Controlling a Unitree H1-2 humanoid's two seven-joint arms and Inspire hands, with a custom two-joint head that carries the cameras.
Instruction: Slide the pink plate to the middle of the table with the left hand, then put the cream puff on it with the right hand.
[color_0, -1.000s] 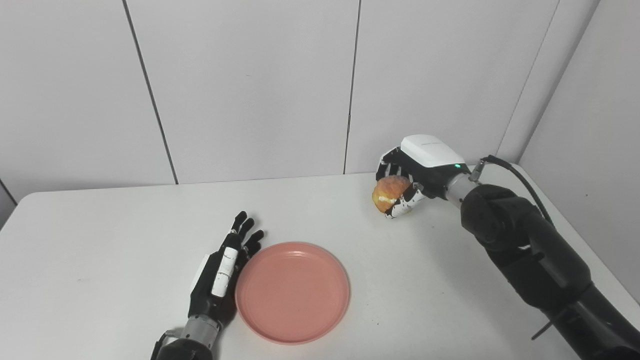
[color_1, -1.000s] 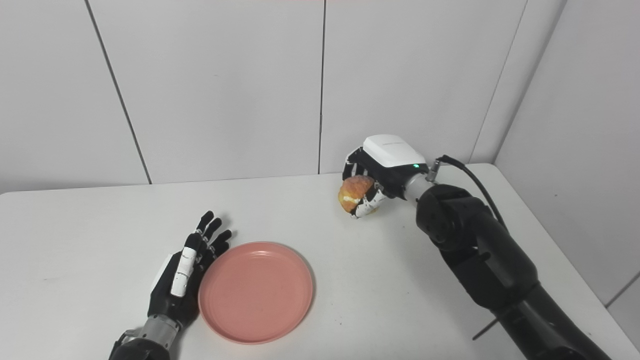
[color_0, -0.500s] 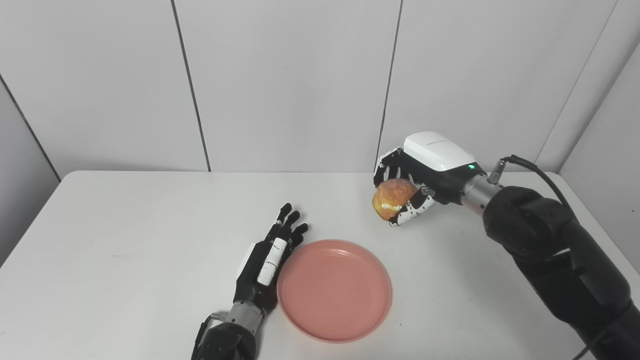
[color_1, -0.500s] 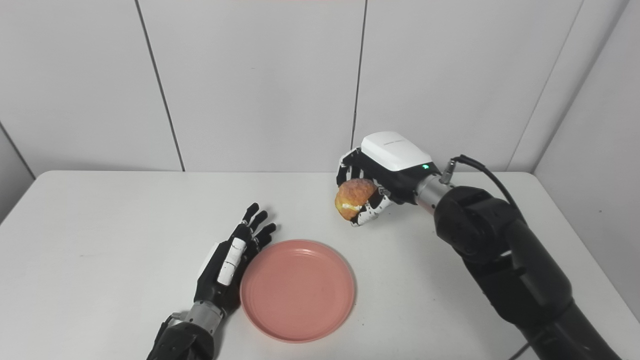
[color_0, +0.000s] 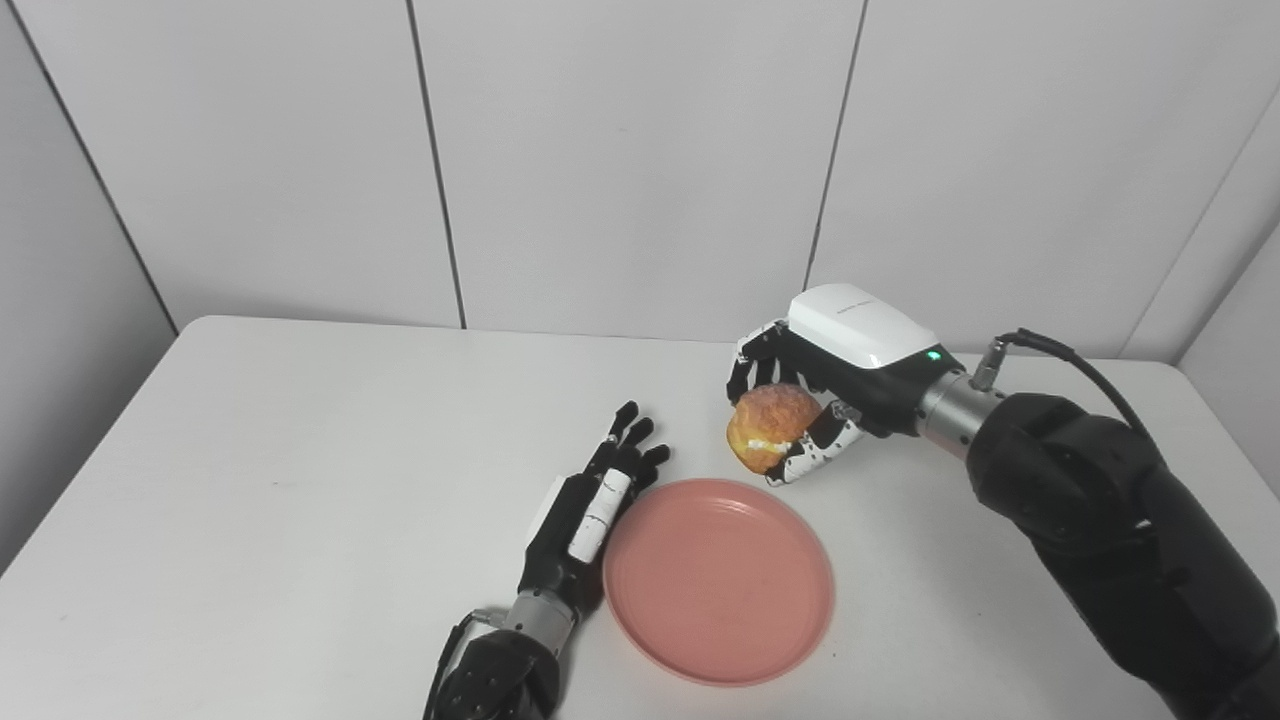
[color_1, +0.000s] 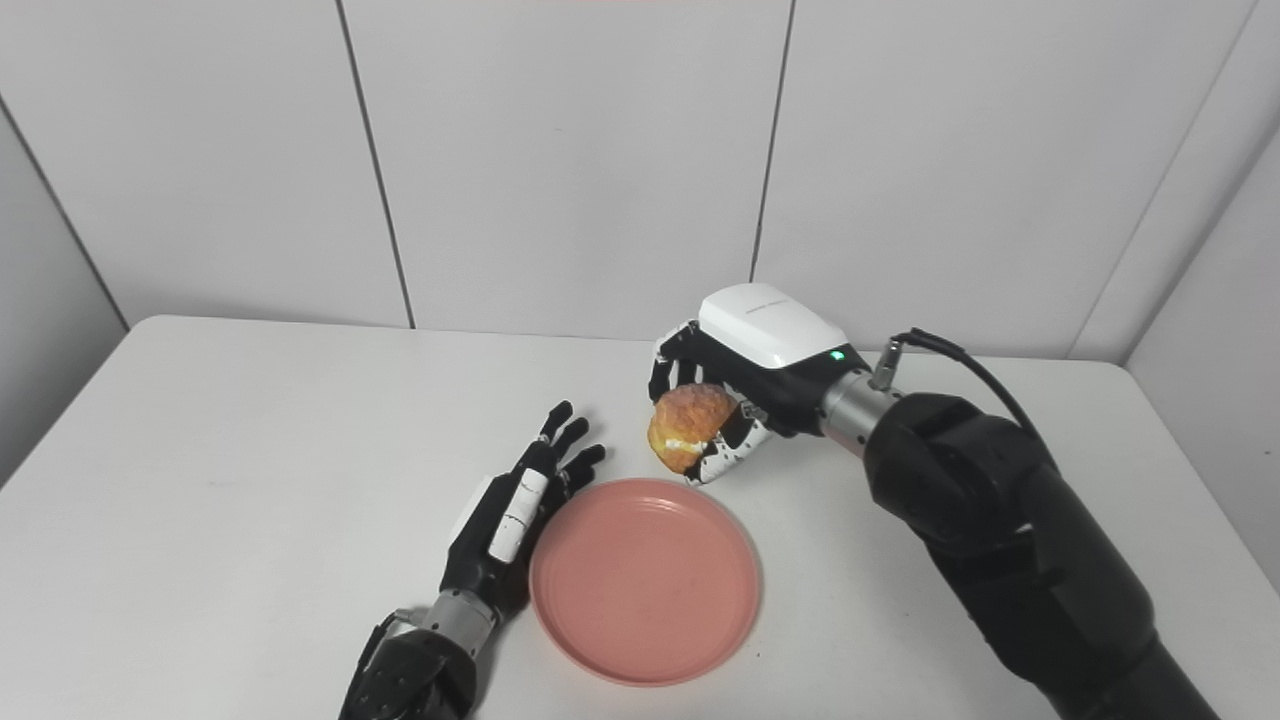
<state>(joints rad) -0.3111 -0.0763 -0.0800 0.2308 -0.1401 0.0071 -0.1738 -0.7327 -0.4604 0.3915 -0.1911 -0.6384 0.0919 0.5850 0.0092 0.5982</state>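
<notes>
A pink plate (color_0: 718, 580) lies flat on the white table (color_0: 300, 480), near its front middle. My left hand (color_0: 585, 515) lies open and flat against the plate's left rim, fingers stretched away from me. My right hand (color_0: 815, 395) is shut on a golden cream puff (color_0: 766, 439) with a white cream line, held in the air just beyond the plate's far right rim. The same scene shows in the right eye view, with the plate (color_1: 645, 580), the left hand (color_1: 510, 510) and the cream puff (color_1: 688, 439).
White wall panels (color_0: 640, 150) stand close behind the table's far edge. My right forearm (color_0: 1100, 520), with a black cable, crosses the right side of the table. The table's left half is bare white surface.
The camera has turned left, shifting the whole picture right. My right hand has carried the cream puff down and nearer to the plate's far rim. My left hand stays by the plate.
</notes>
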